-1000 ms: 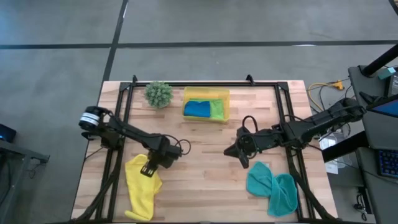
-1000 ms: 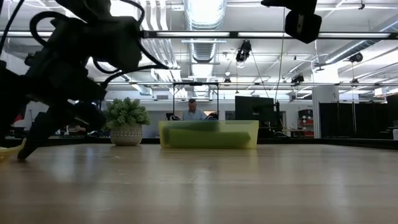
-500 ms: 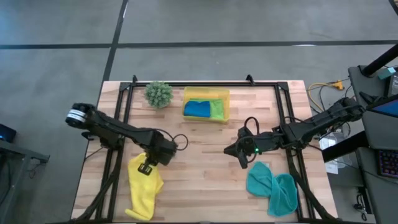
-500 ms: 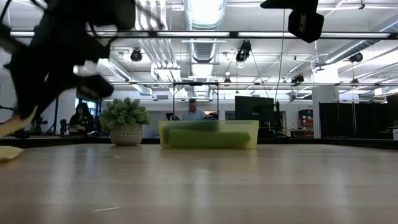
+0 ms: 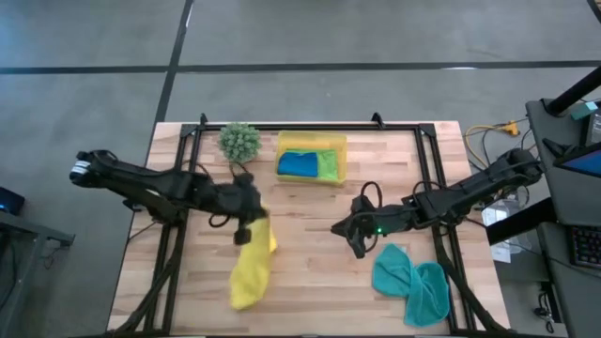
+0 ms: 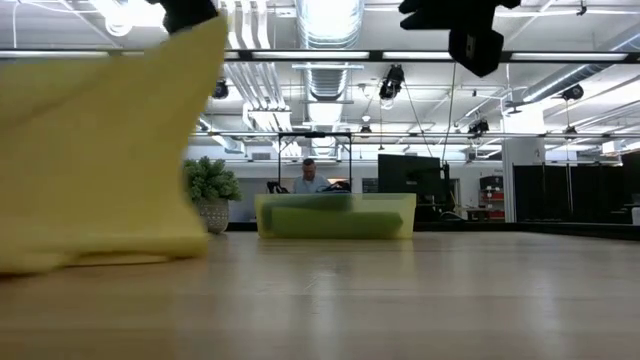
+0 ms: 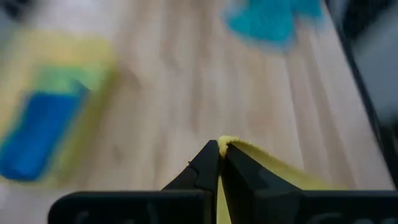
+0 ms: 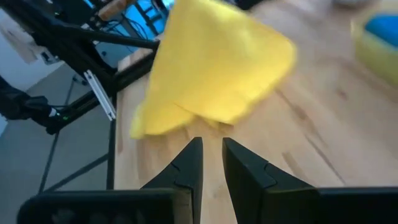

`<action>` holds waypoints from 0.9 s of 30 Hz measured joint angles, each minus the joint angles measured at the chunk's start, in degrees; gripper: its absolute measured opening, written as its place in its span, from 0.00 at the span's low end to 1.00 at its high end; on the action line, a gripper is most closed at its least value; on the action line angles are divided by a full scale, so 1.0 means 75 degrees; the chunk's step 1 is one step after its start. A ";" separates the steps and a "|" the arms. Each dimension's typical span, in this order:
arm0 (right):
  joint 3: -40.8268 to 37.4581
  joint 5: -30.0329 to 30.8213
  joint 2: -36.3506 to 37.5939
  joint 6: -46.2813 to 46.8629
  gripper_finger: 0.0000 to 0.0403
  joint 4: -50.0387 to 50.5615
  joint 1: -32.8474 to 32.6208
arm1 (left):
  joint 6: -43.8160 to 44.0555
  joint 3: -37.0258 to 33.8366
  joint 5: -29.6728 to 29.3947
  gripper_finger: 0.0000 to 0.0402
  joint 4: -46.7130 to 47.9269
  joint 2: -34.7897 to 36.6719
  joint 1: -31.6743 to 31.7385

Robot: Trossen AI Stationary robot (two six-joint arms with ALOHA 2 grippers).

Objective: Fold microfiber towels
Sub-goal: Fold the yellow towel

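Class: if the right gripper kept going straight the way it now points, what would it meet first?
Most likely the hanging yellow microfiber towel, which the left gripper holds pinched by a corner. The right gripper points straight at it, with only bare wooden table between; depth is uncertain.

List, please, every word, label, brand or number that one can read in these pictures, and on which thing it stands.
None can be read: the yellow towel, teal towel, yellow tray and both grippers, left and right, bear no legible text.
Background screens in the low view are too small to read.

Left fingers point(image 7: 218, 163) pinching yellow towel point(image 7: 273, 171), teal towel point(image 7: 270, 22) beyond
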State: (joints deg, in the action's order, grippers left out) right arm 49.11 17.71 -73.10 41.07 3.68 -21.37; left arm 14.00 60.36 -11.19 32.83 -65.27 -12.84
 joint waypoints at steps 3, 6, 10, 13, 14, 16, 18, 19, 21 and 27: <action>0.0299 0.0053 0.0019 -0.0492 0.14 -0.0037 0.0055 | 0.0560 -0.0006 -0.1091 0.00 -0.1229 0.0140 0.0152; 0.0778 0.0065 0.0014 -0.1204 0.14 -0.0032 0.0217 | 0.0696 -0.0012 -0.1691 0.00 -0.2194 0.0094 0.0331; 0.1423 0.0193 -0.0025 -0.1892 0.16 -0.0014 0.0557 | 0.0713 -0.0015 -0.1843 0.00 -0.3132 -0.0129 0.0607; 0.1837 0.0577 -0.0026 -0.2291 0.21 0.0101 0.0807 | 0.1033 0.0005 -0.1849 0.00 -0.3279 -0.0283 0.0770; 0.1972 0.0730 -0.0023 -0.2442 0.24 0.0230 0.0890 | 0.1202 0.0062 -0.1854 0.00 -0.3292 -0.0353 0.0824; 0.2183 0.0873 -0.0037 -0.2700 0.30 0.0536 0.1048 | 0.1430 0.0126 -0.1855 0.00 -0.3340 -0.0427 0.0884; 0.2324 0.0868 -0.0121 -0.2912 0.36 0.0637 0.1199 | 0.1488 0.0238 -0.1875 0.00 -0.3305 -0.0540 0.0927; 0.2333 0.0866 -0.0131 -0.2988 0.38 0.0690 0.1242 | 0.1485 0.0300 -0.1869 0.00 -0.3366 -0.0591 0.0939; 0.2291 0.0835 -0.0169 -0.3229 0.42 0.0678 0.1312 | 0.1489 0.0422 -0.1870 0.00 -0.3298 -0.0688 0.0953; 0.2199 -0.0229 -0.0411 -0.3647 0.45 0.0592 0.1615 | 0.1486 0.0856 -0.1759 0.00 -0.3336 -0.0907 0.0953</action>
State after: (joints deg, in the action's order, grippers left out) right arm 65.60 15.99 -76.18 13.72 8.12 -9.25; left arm 25.15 66.78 -24.38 7.81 -72.07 -5.69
